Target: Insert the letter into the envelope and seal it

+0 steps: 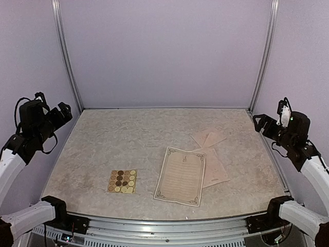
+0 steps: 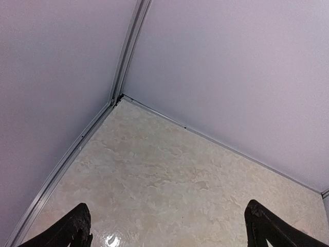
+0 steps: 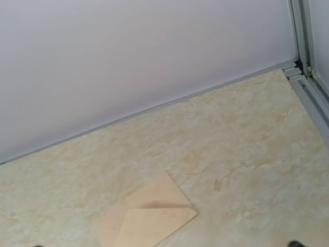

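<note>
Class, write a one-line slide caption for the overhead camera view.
Cream bordered paper letter overlapping pinkish-beige paper envelope, round-sticker sheet to its left, left gripper and right gripper open at the sides.

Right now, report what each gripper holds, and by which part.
Nothing held: left gripper and right gripper are open, clear of the letter and envelope.

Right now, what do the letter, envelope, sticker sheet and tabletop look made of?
Letter: cream paper, matte, lies flat with printed dark border.
Envelope: thin pinkish-beige paper, matte, crisp flap fold.
Sticker sheet: probably paper or card; round stickers, finish unclear.
Tabletop: marbled beige, likely laminate or vinyl; slightly glossy, shows a glare spot in the left wrist view.
</note>
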Robot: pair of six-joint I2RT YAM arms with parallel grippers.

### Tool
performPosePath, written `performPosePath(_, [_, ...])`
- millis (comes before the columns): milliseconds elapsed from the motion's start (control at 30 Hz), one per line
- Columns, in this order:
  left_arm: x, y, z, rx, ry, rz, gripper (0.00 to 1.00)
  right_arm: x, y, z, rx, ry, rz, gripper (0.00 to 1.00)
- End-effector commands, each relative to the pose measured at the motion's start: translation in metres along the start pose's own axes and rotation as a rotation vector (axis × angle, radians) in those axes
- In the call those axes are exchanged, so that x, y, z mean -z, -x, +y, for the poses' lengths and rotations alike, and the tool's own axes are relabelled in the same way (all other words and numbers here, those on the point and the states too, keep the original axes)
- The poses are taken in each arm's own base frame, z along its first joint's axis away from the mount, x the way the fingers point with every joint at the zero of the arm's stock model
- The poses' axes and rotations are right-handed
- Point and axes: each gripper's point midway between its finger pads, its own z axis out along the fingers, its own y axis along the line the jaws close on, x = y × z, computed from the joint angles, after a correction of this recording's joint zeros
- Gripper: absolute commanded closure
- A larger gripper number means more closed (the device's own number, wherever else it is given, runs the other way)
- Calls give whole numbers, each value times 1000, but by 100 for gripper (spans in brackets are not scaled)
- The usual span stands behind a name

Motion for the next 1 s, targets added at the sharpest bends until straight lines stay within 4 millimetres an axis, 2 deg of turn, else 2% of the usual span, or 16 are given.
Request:
performPosePath(0, [8, -18, -9, -74, -59, 118, 1, 7, -13, 3, -58, 28, 49, 0])
performPosePath(100, [10, -24, -11, -63, -83, 137, 1, 8, -17, 8, -23, 54, 90, 1])
performPosePath(200, [19, -22, -15, -42, -122, 128, 1, 11, -24, 26, -10, 160, 131, 1])
performPosePath(333, [35, -26, -38, -39, -274, 159, 1, 10, -42, 46, -41, 289, 214, 1])
performPosePath(467, [46, -54, -54, 31, -384, 260, 1, 9, -83, 78, -56, 428, 365, 1])
performPosePath(567, [54, -76, -59, 58, -413, 313, 1, 9, -120, 103, -44, 499, 481, 6])
performPosePath(667, [65, -84, -63, 87, -447, 322, 1, 8, -150, 121, -53, 549, 551, 10])
performPosePath(767, [75, -97, -71, 129, -509, 355, 1, 2, -177, 121, -75, 547, 603, 14])
performPosePath(867, [81, -110, -80, 155, -568, 391, 1, -7, -195, 120, -81, 539, 648, 22])
performPosePath(967, [84, -114, -88, 155, -600, 396, 2, -14, -207, 120, -85, 532, 672, 23])
